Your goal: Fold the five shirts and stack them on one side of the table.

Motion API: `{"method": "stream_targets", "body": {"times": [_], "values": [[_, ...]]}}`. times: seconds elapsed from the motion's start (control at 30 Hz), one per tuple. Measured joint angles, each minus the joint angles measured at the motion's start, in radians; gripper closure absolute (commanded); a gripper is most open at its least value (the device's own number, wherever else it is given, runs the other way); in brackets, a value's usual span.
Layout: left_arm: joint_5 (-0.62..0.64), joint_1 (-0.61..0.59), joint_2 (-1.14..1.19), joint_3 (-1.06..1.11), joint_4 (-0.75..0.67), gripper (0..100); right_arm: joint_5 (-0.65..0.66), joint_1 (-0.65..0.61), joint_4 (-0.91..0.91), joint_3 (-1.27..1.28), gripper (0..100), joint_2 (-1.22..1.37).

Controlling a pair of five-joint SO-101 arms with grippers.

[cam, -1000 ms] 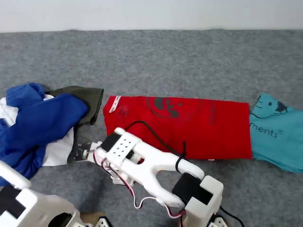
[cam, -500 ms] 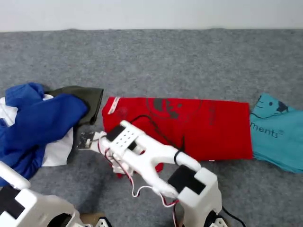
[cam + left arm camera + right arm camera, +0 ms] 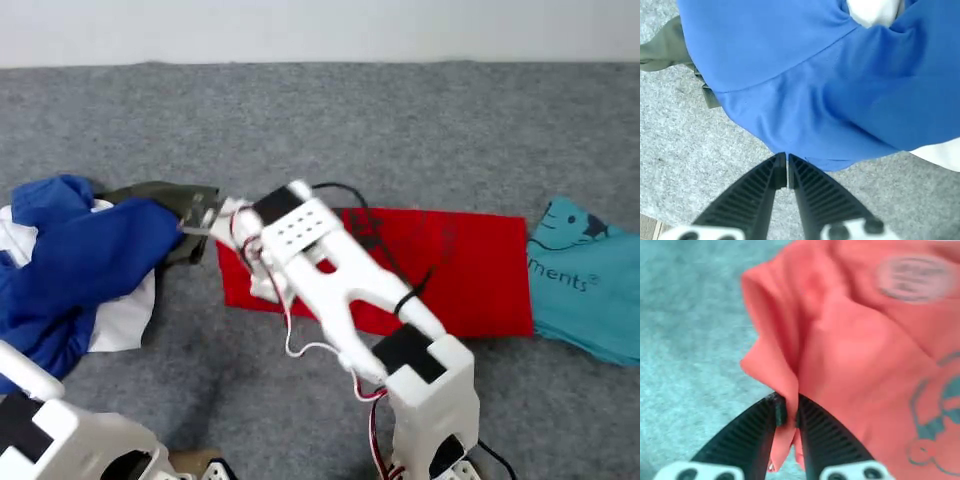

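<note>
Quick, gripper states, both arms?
Left gripper: shut, tips at the blue shirt edge.
Right gripper: shut on the red shirt.

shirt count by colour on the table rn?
blue shirt: 1
white shirt: 1
olive shirt: 1
red shirt: 1
teal shirt: 1
Total: 5
</note>
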Motion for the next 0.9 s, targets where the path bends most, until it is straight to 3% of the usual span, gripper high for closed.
{"method": "stream_targets", "body": {"times": [0.3, 0.57, 0.83, 0.9], "values": [[0.000, 0.000, 0.000, 0.000, 0.000, 98, 0.002, 0.137, -0.003, -0.141, 98.0, 0.184], [0.000, 0.000, 0.000, 0.000, 0.000, 98, -0.014, 0.207, -0.002, -0.308, 83.9, 0.315], [0.000, 0.000, 0.000, 0.000, 0.000, 98, -0.072, 0.232, 0.055, -0.414, 83.5, 0.318], [0.000, 0.000, 0.000, 0.000, 0.000, 98, -0.074, 0.230, 0.081, -0.437, 87.8, 0.318]]}}
